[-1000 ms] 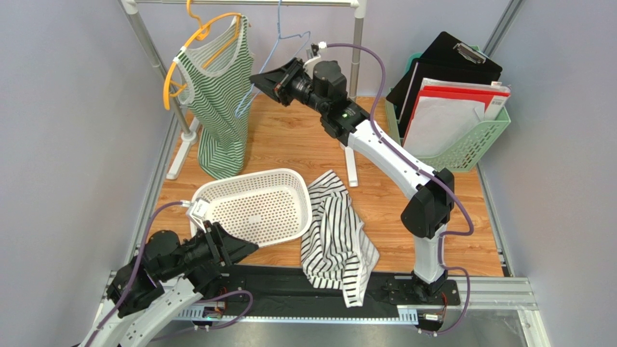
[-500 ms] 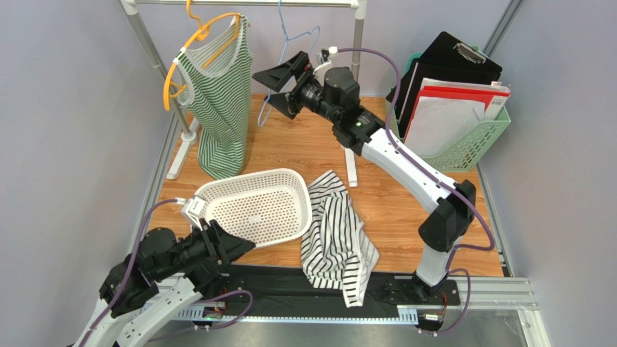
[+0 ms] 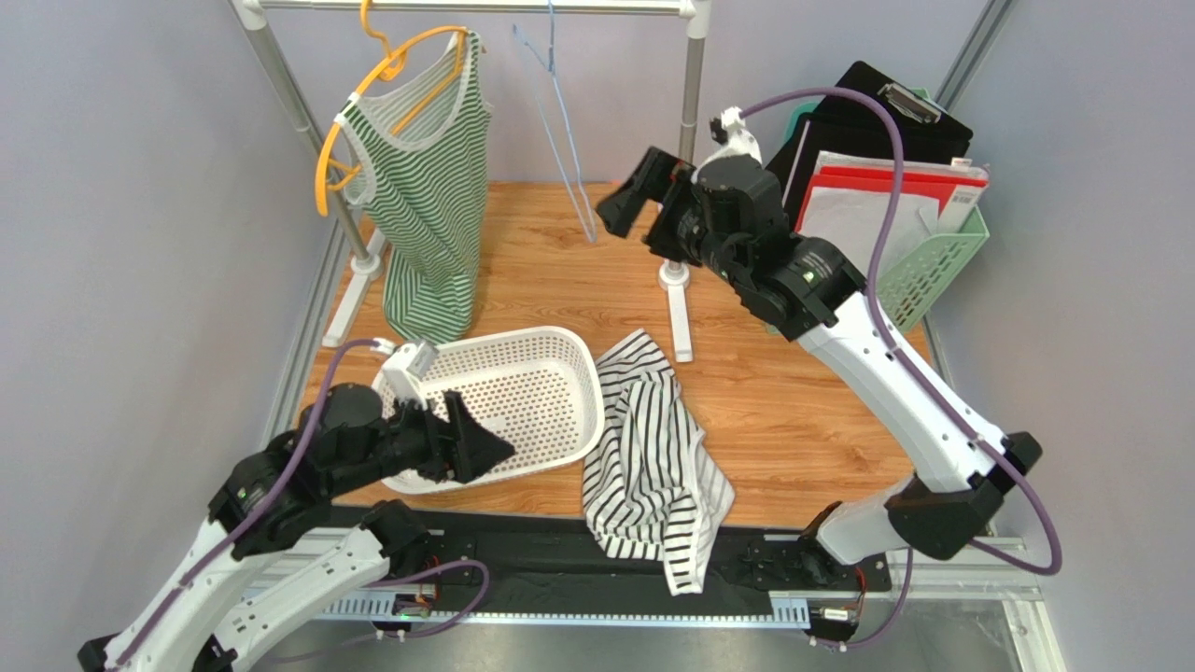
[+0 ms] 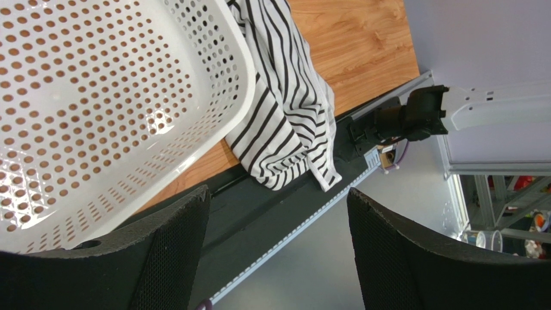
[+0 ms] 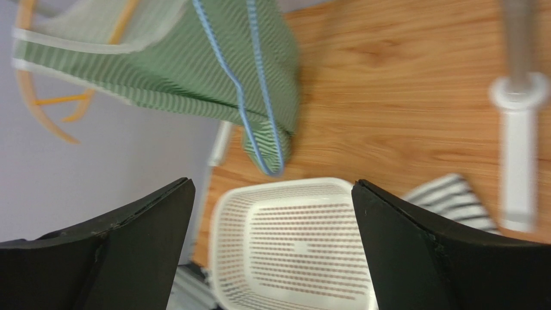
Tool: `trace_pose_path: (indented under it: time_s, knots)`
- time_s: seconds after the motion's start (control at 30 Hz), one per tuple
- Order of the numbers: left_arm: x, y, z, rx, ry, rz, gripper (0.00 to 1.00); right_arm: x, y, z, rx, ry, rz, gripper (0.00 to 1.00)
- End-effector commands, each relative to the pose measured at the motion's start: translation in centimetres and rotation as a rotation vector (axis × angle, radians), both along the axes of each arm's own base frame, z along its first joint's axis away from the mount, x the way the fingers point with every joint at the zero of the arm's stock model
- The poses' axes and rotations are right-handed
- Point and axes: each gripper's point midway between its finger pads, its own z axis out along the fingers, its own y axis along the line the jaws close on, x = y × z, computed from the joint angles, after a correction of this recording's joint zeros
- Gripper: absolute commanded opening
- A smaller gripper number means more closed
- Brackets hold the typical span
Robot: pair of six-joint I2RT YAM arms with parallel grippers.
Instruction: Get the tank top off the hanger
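A green-striped tank top (image 3: 421, 182) hangs on an orange hanger (image 3: 337, 140) at the left end of the rail (image 3: 477, 7). An empty blue hanger (image 3: 561, 126) hangs beside it. In the right wrist view the tank top (image 5: 162, 77) and the blue hanger (image 5: 259, 116) lie ahead. My right gripper (image 3: 634, 210) (image 5: 271, 186) is open and empty, right of the blue hanger and apart from it. A black-and-white striped top (image 3: 652, 448) (image 4: 284, 116) lies on the table. My left gripper (image 3: 470, 434) (image 4: 277, 192) hovers open over the near rim of the white basket (image 3: 561, 343).
The white perforated basket (image 4: 129, 97) (image 5: 284, 184) sits at front left. The rack's right post (image 3: 683, 280) (image 5: 517, 148) stands mid-table. A green crate of folders and a clipboard (image 3: 912, 266) is at the back right. Grey walls close in both sides.
My right gripper opened, let go of the blue hanger and drew back to the right; the hanger swung back under the rail. My left arm rose and reached forward over the basket's rim.
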Motion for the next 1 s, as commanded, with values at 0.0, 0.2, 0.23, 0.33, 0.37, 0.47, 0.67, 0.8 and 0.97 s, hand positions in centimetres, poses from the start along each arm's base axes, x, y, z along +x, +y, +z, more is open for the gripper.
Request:
trace_pose_path:
  time_s: [0.0, 0.2, 0.23, 0.33, 0.37, 0.47, 0.67, 0.8, 0.97]
  knots:
    - [1.9, -2.4, 2.0, 0.005, -0.056, -0.057, 0.83, -2.2, -9.9, -7.1, -0.487, 0.054, -0.185, 1.00]
    - [4.1, -6.1, 3.1, 0.058, -0.084, -0.110, 0.85, -7.0, -15.5, -13.5, -0.657, 0.198, -0.214, 1.00]
    - [4.7, -7.2, 2.5, 0.090, -0.073, -0.119, 0.85, -8.4, -16.2, -14.8, -0.651, 0.219, -0.193, 1.00]
    - [5.7, -9.6, 1.9, 0.166, -0.072, -0.127, 0.85, -10.6, -16.0, -15.5, -0.548, 0.225, -0.137, 1.00]
    - [5.8, -10.4, 1.7, 0.196, -0.086, -0.124, 0.85, -11.2, -16.2, -16.4, -0.529, 0.246, -0.141, 1.00]
    - [7.0, -12.3, 0.0, 0.299, -0.059, -0.030, 0.89, -12.8, -17.8, -16.0, -0.474, 0.231, -0.178, 1.00]
    - [7.0, -14.1, -3.6, 0.400, 0.111, 0.373, 0.91, -14.3, -22.7, -14.1, -0.411, 0.174, -0.374, 1.00]
    - [5.8, -17.0, -6.5, 0.385, 0.205, 0.482, 0.91, -14.7, -24.3, -12.8, -0.433, 0.112, -0.404, 1.00]
    - [4.9, -18.4, -9.6, 0.402, 0.307, 0.582, 0.96, -14.9, -24.6, -12.7, -0.471, 0.101, -0.383, 1.00]
